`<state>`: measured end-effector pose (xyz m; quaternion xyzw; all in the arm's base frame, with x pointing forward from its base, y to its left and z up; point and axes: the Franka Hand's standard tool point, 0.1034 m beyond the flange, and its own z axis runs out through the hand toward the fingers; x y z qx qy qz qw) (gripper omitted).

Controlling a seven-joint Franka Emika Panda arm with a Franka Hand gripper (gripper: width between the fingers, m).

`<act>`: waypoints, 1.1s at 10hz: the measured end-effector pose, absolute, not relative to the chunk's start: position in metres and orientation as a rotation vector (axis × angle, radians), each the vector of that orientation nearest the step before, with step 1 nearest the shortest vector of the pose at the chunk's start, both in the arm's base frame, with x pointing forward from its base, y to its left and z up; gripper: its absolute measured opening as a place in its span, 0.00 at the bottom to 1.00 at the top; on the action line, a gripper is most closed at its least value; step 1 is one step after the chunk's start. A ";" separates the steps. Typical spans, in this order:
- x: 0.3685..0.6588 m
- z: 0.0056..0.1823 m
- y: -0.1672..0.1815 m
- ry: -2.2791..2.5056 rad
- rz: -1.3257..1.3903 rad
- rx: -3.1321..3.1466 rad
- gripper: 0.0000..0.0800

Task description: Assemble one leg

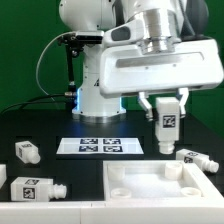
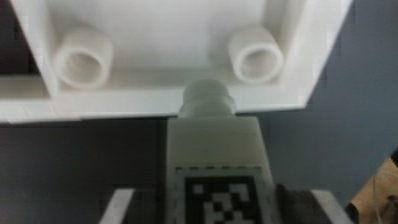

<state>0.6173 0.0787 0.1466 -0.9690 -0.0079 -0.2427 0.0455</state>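
Wrist view blurry, tag [image 2: 222, 198] on leg [image 2: 217, 140] cut off by pic edge, fingers [image 2: 121, 208] only partly in frame.

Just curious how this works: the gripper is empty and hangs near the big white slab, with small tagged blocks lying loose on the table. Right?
Not empty: the gripper is shut on a leg, as the exterior view shows. The rest holds: it hangs near the big white slab, and other legs lie loose on the table.

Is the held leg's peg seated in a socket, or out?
Out. The leg hangs in the gripper above the slab; the wrist view shows its peg outside both sockets.
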 end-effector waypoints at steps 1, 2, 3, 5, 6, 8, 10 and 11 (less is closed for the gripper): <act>0.617 0.147 0.084 -0.019 -0.744 -2.953 0.36; 0.617 0.146 0.083 -0.021 -0.741 -2.955 0.36; 0.617 0.146 0.082 -0.019 -0.740 -2.955 0.36; 0.617 0.144 0.083 -0.026 -0.740 -2.957 0.36; 0.619 0.138 0.085 -0.063 -0.755 -2.959 0.36; 0.628 0.131 0.086 -0.071 -0.757 -2.958 0.36; 0.631 0.116 0.088 -0.068 -0.786 -2.953 0.36; 0.628 0.108 0.094 -0.084 -0.768 -2.956 0.36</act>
